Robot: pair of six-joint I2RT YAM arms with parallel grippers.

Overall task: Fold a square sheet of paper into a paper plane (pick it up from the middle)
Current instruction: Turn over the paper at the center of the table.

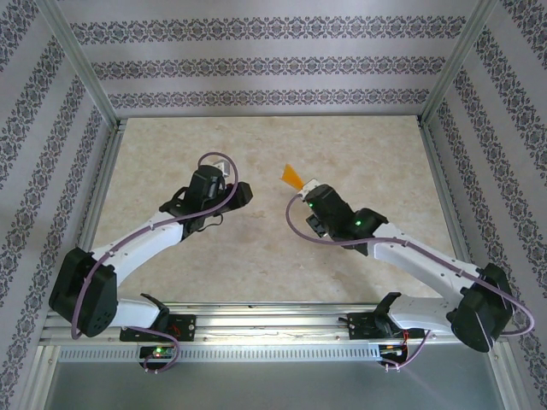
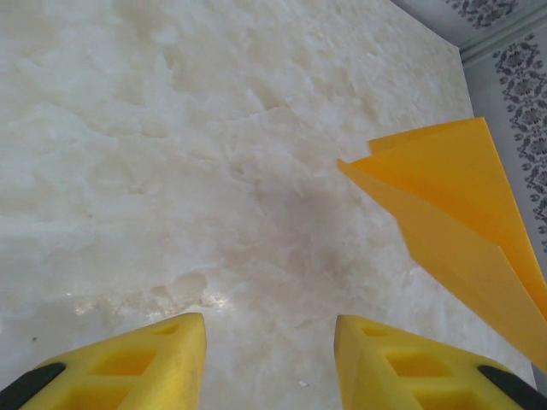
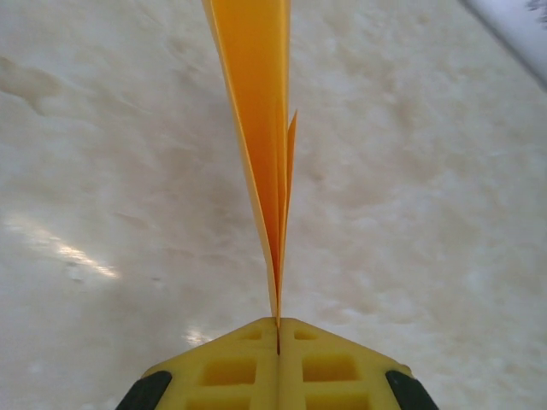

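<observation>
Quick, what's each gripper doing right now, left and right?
Left gripper: open, holding nothing.
Right gripper: closed on the paper plane.

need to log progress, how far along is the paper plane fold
Done: the sheet is already folded into a slim, layered paper plane with a pointed shape. In hand: the right tool is shut on the plane's folded edge, with the plane sticking out ahead of it. The left tool is open beside the plane and holds nothing. Left: probably only a last crease or setting it down.
</observation>
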